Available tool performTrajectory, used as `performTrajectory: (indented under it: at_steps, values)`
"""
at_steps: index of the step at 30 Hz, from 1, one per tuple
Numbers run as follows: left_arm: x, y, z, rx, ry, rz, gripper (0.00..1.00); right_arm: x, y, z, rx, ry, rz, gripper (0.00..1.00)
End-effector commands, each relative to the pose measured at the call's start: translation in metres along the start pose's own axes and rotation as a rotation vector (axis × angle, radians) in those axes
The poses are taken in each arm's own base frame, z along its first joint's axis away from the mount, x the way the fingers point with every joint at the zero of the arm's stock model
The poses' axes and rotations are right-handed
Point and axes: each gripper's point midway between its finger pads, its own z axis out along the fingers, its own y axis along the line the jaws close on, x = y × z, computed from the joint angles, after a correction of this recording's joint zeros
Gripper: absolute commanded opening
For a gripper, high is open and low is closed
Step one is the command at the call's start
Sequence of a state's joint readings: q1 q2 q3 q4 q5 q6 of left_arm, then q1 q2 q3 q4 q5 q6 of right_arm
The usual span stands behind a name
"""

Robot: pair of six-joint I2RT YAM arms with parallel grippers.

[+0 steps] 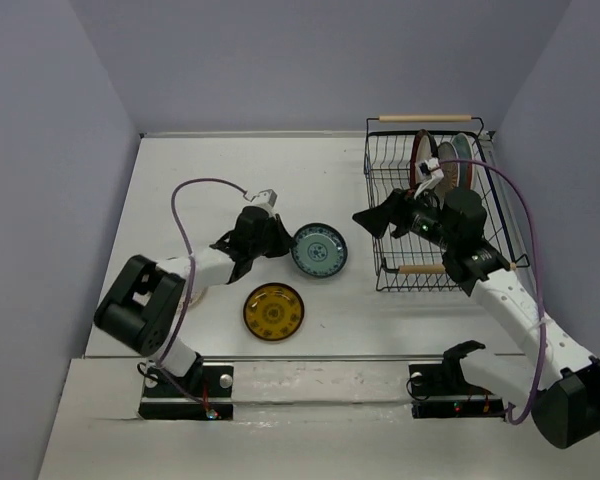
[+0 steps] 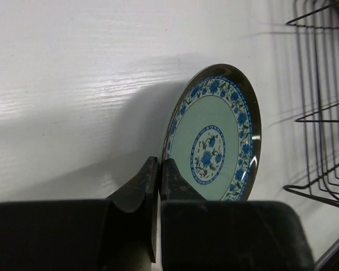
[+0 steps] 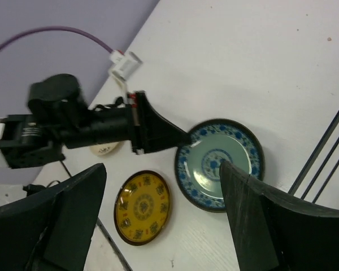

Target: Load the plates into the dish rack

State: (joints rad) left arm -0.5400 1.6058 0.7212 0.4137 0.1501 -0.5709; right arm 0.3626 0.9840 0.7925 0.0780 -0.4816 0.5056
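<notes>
Small teal-blue patterned round plate [image 1: 319, 250] sits centre frame, rim pinched by left end effector [image 2: 158, 172], seemingly for lifting; right end effector [image 1: 372, 222] gapes.

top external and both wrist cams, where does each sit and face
Top external: above and behind, looking down the table; shows left gripper, right gripper, dish rack.
Left wrist: low, facing along its pinched fingers at the teal-blue plate, dish rack at right.
Right wrist: high, looking down between open fingers at that plate, the amber plate and the left gripper.
Shared: all three show the teal-blue plate.
</notes>
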Motion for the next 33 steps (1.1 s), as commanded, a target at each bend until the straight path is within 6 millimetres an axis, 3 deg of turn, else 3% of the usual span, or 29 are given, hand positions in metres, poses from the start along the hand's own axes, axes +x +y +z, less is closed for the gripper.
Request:
performTrajectory:
  at_steps: [1, 4, 8, 11, 14, 15, 18, 19, 20, 22, 23, 24, 25, 26, 28, 29, 30, 31, 33]
  values:
    - [-0.064, -0.042, -0.060, 0.130, -0.254, 0.010, 0.05, -0.012, 0.007, 0.004, -0.005, 0.053, -0.095, 0.88]
    - [-0.081, -0.065, -0.114, 0.224, -0.362, 0.026, 0.06, -0.004, -0.007, 0.014, 0.039, 0.121, -0.095, 0.89]
    - [-0.079, -0.073, -0.150, 0.270, -0.387, 0.046, 0.05, 0.003, 0.006, 0.029, -0.012, 0.166, -0.091, 0.90]
    - [-0.081, -0.081, -0.175, 0.315, -0.423, 0.057, 0.05, 0.012, 0.034, 0.045, -0.060, 0.192, -0.119, 0.90]
    - [-0.085, -0.090, -0.194, 0.365, -0.463, 0.073, 0.05, 0.028, 0.046, 0.056, -0.095, 0.240, -0.107, 0.87]
    - [-0.087, -0.093, -0.198, 0.376, -0.470, 0.079, 0.06, 0.032, 0.053, 0.058, -0.115, 0.251, -0.105, 0.83]
    - [-0.089, -0.098, -0.209, 0.392, -0.481, 0.105, 0.08, 0.040, 0.082, 0.062, -0.248, 0.278, -0.059, 0.40]
    - [-0.088, -0.097, -0.210, 0.384, -0.474, 0.110, 0.18, 0.039, 0.087, 0.061, -0.273, 0.278, -0.043, 0.14]
    - [-0.093, -0.102, -0.220, 0.393, -0.496, 0.123, 0.27, 0.032, 0.091, 0.064, -0.286, 0.238, -0.043, 0.07]
    - [-0.093, -0.099, -0.227, 0.366, -0.494, 0.160, 0.45, 0.020, 0.089, 0.064, -0.248, 0.192, -0.045, 0.07]
    - [-0.104, -0.106, -0.244, 0.371, -0.537, 0.181, 0.63, 0.007, 0.078, 0.068, -0.164, 0.140, -0.068, 0.07]
    - [-0.102, -0.100, -0.248, 0.334, -0.527, 0.222, 0.78, 0.005, 0.069, 0.064, -0.097, 0.145, -0.074, 0.07]
    - [-0.104, -0.099, -0.258, 0.320, -0.548, 0.245, 0.83, -0.004, 0.061, 0.064, -0.032, 0.120, -0.099, 0.07]
    - [-0.112, -0.097, -0.268, 0.290, -0.585, 0.263, 0.89, -0.034, 0.045, 0.063, 0.101, 0.029, -0.155, 0.07]
    - [-0.106, -0.078, -0.269, 0.199, -0.573, 0.309, 0.95, -0.053, 0.018, 0.055, 0.279, -0.023, -0.203, 0.07]
    - [-0.104, -0.064, -0.270, 0.147, -0.597, 0.309, 0.95, -0.076, -0.013, 0.044, 0.464, -0.095, -0.255, 0.07]
    - [-0.101, -0.053, -0.268, 0.108, -0.605, 0.311, 0.95, -0.097, -0.024, 0.035, 0.554, -0.145, -0.274, 0.07]
    - [-0.097, -0.044, -0.265, 0.081, -0.608, 0.308, 0.97, -0.101, -0.044, 0.030, 0.655, -0.145, -0.296, 0.07]
    - [-0.094, -0.037, -0.269, 0.056, -0.615, 0.304, 0.99, -0.127, -0.077, 0.006, 0.868, -0.199, -0.348, 0.07]
